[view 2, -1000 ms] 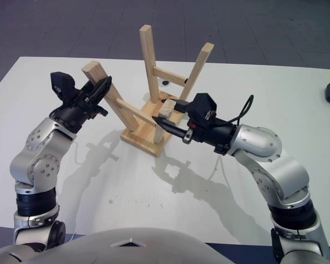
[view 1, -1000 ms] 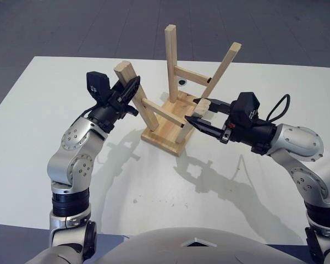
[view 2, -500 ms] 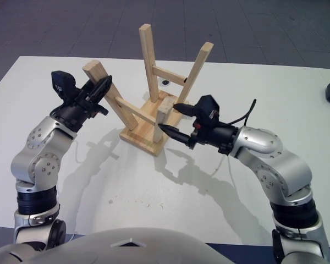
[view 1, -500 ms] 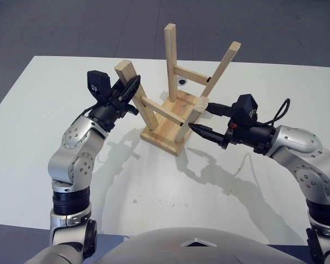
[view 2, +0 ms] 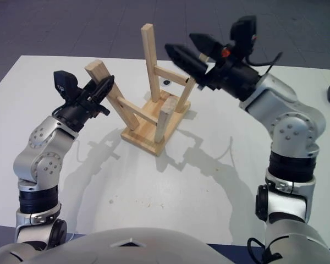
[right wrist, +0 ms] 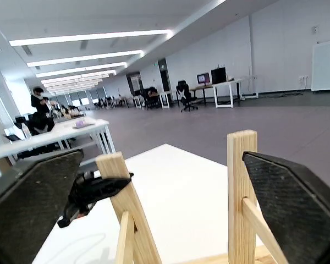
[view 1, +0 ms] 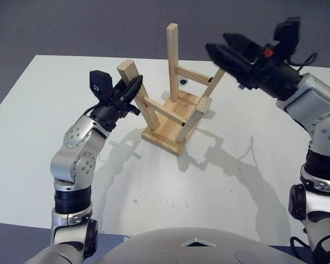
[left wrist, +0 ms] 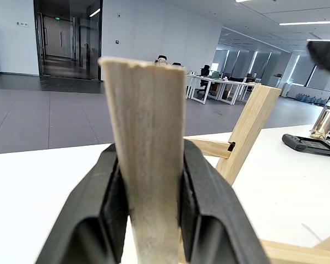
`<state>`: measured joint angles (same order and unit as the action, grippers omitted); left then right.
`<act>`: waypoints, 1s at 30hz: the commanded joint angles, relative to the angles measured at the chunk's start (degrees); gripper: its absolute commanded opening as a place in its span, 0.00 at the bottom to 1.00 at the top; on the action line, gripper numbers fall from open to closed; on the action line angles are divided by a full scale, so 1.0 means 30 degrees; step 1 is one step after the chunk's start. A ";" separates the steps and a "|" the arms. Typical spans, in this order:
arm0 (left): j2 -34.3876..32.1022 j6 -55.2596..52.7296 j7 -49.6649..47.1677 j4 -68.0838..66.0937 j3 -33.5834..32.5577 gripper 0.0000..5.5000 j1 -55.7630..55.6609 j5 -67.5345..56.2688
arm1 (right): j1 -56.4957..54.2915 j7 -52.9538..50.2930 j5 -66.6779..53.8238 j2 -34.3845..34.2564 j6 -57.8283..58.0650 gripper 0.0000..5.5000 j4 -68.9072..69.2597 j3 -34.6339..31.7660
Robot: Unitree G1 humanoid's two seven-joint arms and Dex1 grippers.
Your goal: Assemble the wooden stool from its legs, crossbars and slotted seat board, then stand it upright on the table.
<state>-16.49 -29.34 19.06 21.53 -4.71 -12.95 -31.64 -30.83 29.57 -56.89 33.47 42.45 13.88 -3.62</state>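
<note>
Wooden stool (view 1: pixel 173 118) sits upside down mid-scene, seat board on the white surface (view 1: pixel 55 88), legs up. Left fingers (view 1: pixel 133 88) clamp its left leg (view 1: pixel 148 113) near the top. Right fingers (view 1: pixel 223 56) hang spread wide near the far right leg (view 1: pixel 215 82), not touching. Assembly looks done; next, probably grip that leg and turn the stool upright.

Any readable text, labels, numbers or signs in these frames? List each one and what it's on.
No text is legible in any view.
White mark on the camera housing of the left gripper: too small to read.
Green sign above the far doorway: blurred, unreadable.
Wooden stool: no print visible.
</note>
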 commanded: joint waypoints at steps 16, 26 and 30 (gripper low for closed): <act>0.0196 -0.0229 0.2757 0.0089 0.2421 0.19 -0.1013 -0.0744 | 0.0155 0.1307 -0.0061 -0.2689 0.0309 0.98 -0.0816 -0.0804; 0.0156 -0.0025 0.3087 -0.0132 0.2594 0.19 -0.0457 -0.0536 | 0.0543 -0.1160 -0.3424 -0.3071 0.2542 0.98 0.1491 -0.1715; 0.0203 0.0061 0.3037 -0.0140 0.2593 0.19 -0.0540 -0.0405 | 0.0791 -0.0338 -0.1906 -0.2442 0.2165 0.98 0.1127 -0.1173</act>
<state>-15.76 -29.26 28.31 20.76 2.80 -14.65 -33.88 -28.61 26.96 -65.33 24.50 49.48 17.69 -8.19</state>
